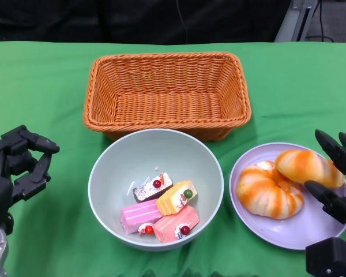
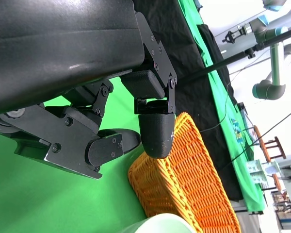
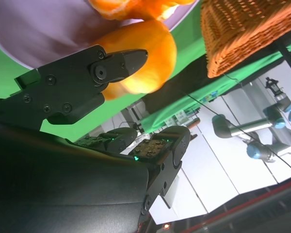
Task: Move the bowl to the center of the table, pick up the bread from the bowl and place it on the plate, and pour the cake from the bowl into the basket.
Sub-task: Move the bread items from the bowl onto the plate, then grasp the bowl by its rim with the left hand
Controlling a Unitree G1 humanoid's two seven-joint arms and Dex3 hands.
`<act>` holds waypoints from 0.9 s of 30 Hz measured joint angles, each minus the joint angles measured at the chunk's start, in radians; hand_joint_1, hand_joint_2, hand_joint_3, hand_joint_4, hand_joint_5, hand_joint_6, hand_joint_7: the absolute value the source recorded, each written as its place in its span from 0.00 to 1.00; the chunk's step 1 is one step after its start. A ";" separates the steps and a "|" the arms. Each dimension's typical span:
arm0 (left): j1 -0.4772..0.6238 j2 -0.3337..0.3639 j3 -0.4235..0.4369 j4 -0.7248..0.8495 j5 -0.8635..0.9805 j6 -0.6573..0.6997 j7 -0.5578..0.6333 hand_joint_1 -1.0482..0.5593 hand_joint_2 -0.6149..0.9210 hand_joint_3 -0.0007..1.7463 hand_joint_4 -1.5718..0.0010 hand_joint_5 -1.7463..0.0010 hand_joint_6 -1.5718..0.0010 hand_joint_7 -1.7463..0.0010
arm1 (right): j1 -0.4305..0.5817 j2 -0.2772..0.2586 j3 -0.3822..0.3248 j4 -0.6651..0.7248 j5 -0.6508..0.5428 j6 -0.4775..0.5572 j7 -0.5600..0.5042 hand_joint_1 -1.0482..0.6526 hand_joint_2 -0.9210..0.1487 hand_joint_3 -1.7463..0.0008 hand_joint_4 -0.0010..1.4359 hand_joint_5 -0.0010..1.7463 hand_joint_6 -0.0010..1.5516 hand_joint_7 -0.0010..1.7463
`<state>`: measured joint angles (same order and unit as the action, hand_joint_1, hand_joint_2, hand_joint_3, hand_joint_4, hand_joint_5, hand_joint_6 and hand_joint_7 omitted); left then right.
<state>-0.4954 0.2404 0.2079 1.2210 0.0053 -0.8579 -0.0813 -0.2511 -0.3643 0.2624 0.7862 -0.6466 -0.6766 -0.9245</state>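
Bread on plate (image 1: 288, 231); cakes (image 1: 161, 210) pending.
I'll grip bowl (image 1: 104, 173) rim w/ released left hand (image 1: 17, 164); right hand (image 1: 334, 184) released, tip slowly over basket (image 1: 167, 86).

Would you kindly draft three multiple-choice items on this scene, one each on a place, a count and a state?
1. Where do the two pieces of bread lie?
A. In the bowl
B. On the plate
C. In the basket

2. How many cake pieces are in the bowl?
A. Two
B. Four
C. Six

3. What is the state of the left hand?
A. It holds nothing, beside the bowl
B. It holds the bowl's rim
C. It holds a cake piece

Answers:
1. B, since both orange-striped pieces sit on the lilac plate, by the right hand.
2. B, as one dark, one yellow and two pink pieces show in the bowl.
3. A, for the left hand is over green cloth, apart from the bowl, while the basket behind holds nothing.
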 measured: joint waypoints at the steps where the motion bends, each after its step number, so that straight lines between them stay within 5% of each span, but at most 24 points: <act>1: 0.000 0.000 0.000 0.000 0.000 0.000 0.000 0.60 0.90 0.40 0.50 0.05 0.48 0.32 | 0.006 0.000 -0.003 -0.015 0.003 -0.014 0.006 0.35 0.28 0.67 0.30 0.03 0.31 0.00; 4: 0.000 0.000 -0.001 0.000 0.002 0.000 0.003 0.60 0.90 0.40 0.50 0.06 0.49 0.32 | 0.025 0.002 -0.007 -0.056 0.033 -0.075 0.045 0.37 0.37 0.57 0.32 0.04 0.31 0.00; 7: 0.000 0.000 -0.003 0.000 0.003 0.000 0.006 0.59 0.89 0.41 0.50 0.06 0.49 0.32 | 0.036 0.027 -0.026 -0.103 0.121 -0.149 0.131 0.36 0.35 0.56 0.35 0.06 0.32 0.01; 12: 0.000 0.002 -0.003 0.001 0.003 -0.001 0.006 0.60 0.90 0.41 0.50 0.06 0.49 0.32 | 0.105 0.067 -0.058 -0.263 0.340 -0.137 0.382 0.37 0.34 0.55 0.40 0.08 0.34 0.01; 15: 0.000 0.002 -0.002 0.001 0.000 -0.002 0.004 0.60 0.90 0.40 0.50 0.06 0.49 0.32 | 0.147 0.112 -0.083 -0.374 0.465 -0.107 0.504 0.42 0.37 0.55 0.53 0.14 0.44 0.06; 18: 0.000 0.002 -0.003 0.001 0.002 -0.002 0.004 0.60 0.90 0.40 0.50 0.05 0.49 0.32 | 0.164 0.152 -0.113 -0.432 0.512 -0.093 0.569 0.45 0.38 0.51 0.55 0.31 0.51 0.10; 19: 0.000 0.002 -0.003 0.001 0.002 -0.002 0.004 0.60 0.90 0.40 0.50 0.05 0.49 0.32 | 0.167 0.162 -0.122 -0.444 0.528 -0.093 0.591 0.49 0.40 0.46 0.52 0.46 0.53 0.17; 21: 0.000 0.002 -0.003 0.001 0.002 -0.002 0.004 0.60 0.90 0.40 0.50 0.05 0.49 0.32 | 0.169 0.180 -0.131 -0.453 0.568 -0.103 0.639 0.52 0.44 0.41 0.49 0.61 0.48 0.35; 27: 0.000 0.003 -0.004 0.001 0.002 -0.003 0.003 0.60 0.91 0.40 0.50 0.06 0.49 0.32 | 0.174 0.232 -0.173 -0.482 0.607 -0.122 0.727 0.53 0.45 0.40 0.52 0.65 0.46 0.46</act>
<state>-0.4954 0.2438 0.2040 1.2216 0.0070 -0.8610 -0.0788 -0.0770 -0.1324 0.0899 0.3044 -0.0395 -0.7990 -0.1978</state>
